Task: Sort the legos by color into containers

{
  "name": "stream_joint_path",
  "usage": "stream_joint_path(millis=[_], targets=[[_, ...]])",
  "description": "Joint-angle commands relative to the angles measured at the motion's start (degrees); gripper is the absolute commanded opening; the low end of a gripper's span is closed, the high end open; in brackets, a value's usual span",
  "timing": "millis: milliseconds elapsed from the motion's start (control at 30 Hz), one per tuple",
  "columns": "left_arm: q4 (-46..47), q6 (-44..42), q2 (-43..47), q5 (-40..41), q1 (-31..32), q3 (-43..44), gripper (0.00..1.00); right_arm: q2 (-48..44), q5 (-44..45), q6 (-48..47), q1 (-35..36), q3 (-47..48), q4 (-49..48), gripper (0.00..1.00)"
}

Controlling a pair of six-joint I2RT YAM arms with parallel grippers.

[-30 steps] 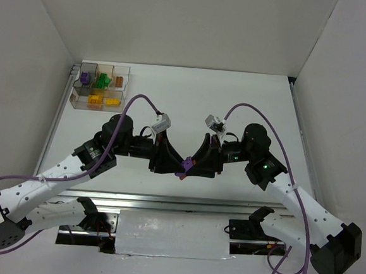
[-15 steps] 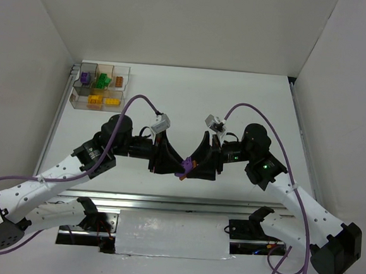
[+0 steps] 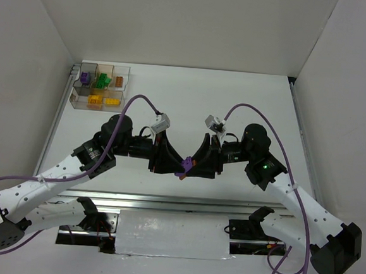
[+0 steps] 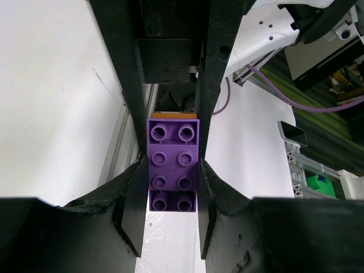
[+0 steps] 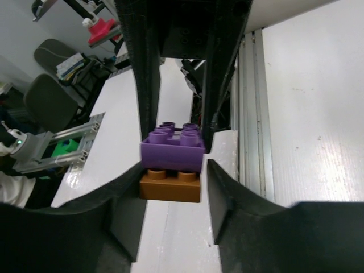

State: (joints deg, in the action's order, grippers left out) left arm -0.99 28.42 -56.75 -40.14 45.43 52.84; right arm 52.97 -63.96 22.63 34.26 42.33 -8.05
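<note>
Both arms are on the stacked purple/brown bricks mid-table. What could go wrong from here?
1. The left gripper clamps the purple brick, which is studded onto the brown brick. Whether the right gripper truly grips the brown one is unclear, so a pull might drag both along unseparated.
2. The stack is over the middle of the table; a brick snapping free could bounce off it.
</note>
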Motion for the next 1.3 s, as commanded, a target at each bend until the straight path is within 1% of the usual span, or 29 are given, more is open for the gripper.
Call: stream_joint_path(millis=[0, 33, 67, 100, 133, 167, 267, 333, 433, 533, 633, 867, 967, 1000, 1033, 1067, 1200, 1233, 1267], targets=[[2.9, -1.4, 1.3, -0.7, 0.2, 1.6, 0.00, -0.4, 0.3, -0.8, 0.2, -0.1, -1.6, 0.47], [2.8, -1.4, 1.3, -0.6, 0.2, 1.7, 0.00, -0.4, 0.3, -0.7, 0.1, -0.2, -1.8, 0.43], [2.8, -1.4, 1.4, -0.6, 0.3, 1.7, 0.00, -0.4, 0.4, -0.7, 0.2, -0.3, -1.8, 0.31], [2.7, -1.4, 1.4, -0.5, 0.3, 1.7, 0.00, -0.6, 0.5, -0.8, 0.2, -0.3, -1.7, 0.24], [2.5, -1.5, 1.4, -0.2, 0.3, 1.9, 0.00, -0.7, 0.6, -0.9, 0.2, -0.3, -1.5, 0.20], [2.1, -1.6, 1.3, 0.2, 0.3, 2.0, 0.00, -0.7, 0.6, -0.9, 0.2, -0.2, -1.4, 0.10], [1.2, -2.4, 1.5, 1.6, 0.3, 2.7, 0.00, -0.8, 0.8, -1.8, 0.2, -0.1, 0.0, 0.00], [0.8, -3.0, 1.6, 1.7, 0.1, 3.2, 0.00, -0.8, 0.5, -3.2, 0.2, -0.1, 1.2, 0.00], [-2.1, -4.4, 1.3, 1.5, -0.3, 4.9, 0.00, -0.8, -1.4, -4.2, 0.2, -0.2, 1.6, 0.00], [-3.6, -5.0, 1.3, 0.5, -1.7, 6.2, 0.00, -1.0, -2.1, -6.2, 0.2, 0.2, 4.3, 0.00], [-3.2, -4.6, 1.9, -1.2, -2.7, 6.4, 0.00, -1.6, -2.9, -7.9, -0.2, 0.2, 6.2, 0.00], [-3.2, -4.3, 2.3, -2.0, -3.4, 6.2, 0.00, -1.8, -3.4, -9.4, -1.0, 0.7, 9.2, 0.00], [-3.0, -3.9, 1.7, -2.2, -3.4, 6.1, 0.00, -1.2, -5.1, -8.0, -1.0, 0.7, 8.2, 0.00], [-3.0, -4.2, 1.6, -2.0, -3.3, 6.2, 0.00, -1.1, -5.3, -9.3, -1.0, 1.3, 8.3, 0.00], [-3.0, -4.3, 1.6, -2.0, -3.4, 6.3, 0.00, -1.2, -4.5, -10.7, -1.0, 1.9, 11.9, 0.00], [-3.5, -4.3, 1.8, -1.6, -3.5, 6.6, 0.00, -1.5, -1.9, -11.0, -1.0, 2.1, 12.3, 0.00], [-6.0, -5.8, 2.1, 1.5, -3.8, 8.9, 0.00, -1.8, 1.6, -9.5, -1.2, 1.7, 11.7, 0.00], [-7.3, -6.2, 1.7, 2.8, -3.9, 9.5, 0.00, -1.9, 3.5, -9.2, -1.3, 1.6, 11.6, 0.00], [-8.6, -6.4, 1.5, 4.6, -4.3, 10.1, 0.00, -2.4, 8.9, -8.6, -1.2, 1.4, 11.4, 0.00]])
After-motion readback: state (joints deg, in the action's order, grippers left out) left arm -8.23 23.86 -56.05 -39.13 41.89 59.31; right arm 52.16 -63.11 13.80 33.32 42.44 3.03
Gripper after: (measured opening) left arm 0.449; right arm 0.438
